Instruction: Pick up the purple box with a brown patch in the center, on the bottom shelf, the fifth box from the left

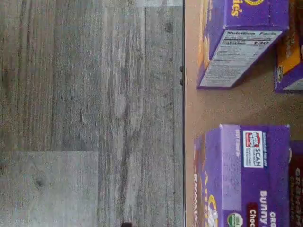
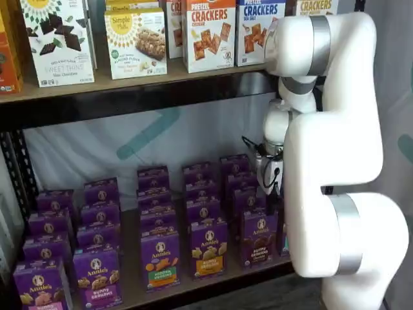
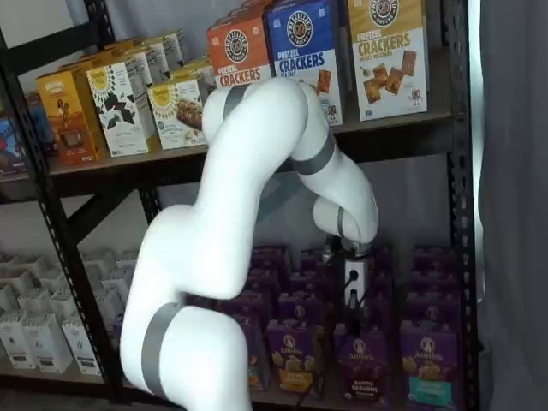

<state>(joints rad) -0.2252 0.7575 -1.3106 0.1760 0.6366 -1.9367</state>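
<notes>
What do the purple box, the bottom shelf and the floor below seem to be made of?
Purple box: likely printed paperboard, with flat faces and sharp folded edges. Bottom shelf: plain matte tan board, perhaps fibreboard, with no visible grain. Floor: grey wood-look planks, with grain and seams; possibly vinyl or laminate.

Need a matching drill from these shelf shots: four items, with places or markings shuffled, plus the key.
Items:
1. purple box
2. blue crackers box
3. teal-patch purple box
4. white cartons

Places or markings:
A. on the upper shelf
B. left of the black upright, apart from the purple cartons
C. front row, brown band across the face
D. front row, nearest the right-hand upright

Pairs: 1-C, 2-A, 3-D, 4-B
</notes>
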